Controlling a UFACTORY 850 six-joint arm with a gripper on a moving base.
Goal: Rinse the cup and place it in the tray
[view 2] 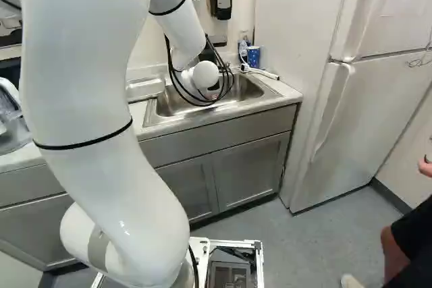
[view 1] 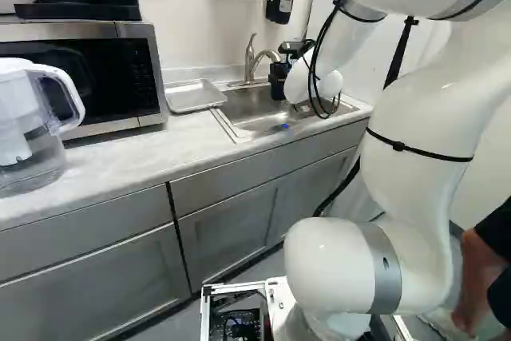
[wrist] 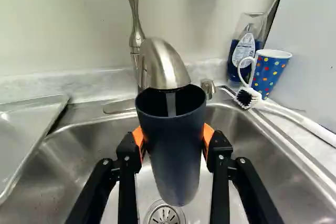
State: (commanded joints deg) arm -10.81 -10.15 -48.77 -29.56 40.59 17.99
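Dark navy, tapered cup (wrist: 173, 166) hangs near upright, mouth up, clamped from both sides by the orange pads (wrist: 138, 136) of the black two-finger gripper (wrist: 173, 134), its long axis crosswise to the grip. Its mouth sits right under the brushed-metal faucet (wrist: 165, 69), a stream of water (wrist: 171, 104) entering, above the steel sink (wrist: 68, 156). The flat silver tray (view 1: 194, 96), upper left of centre in the left base view, lies to the robot's left, where the rinsed cup should go. Its walls look matte, smooth, handleless.
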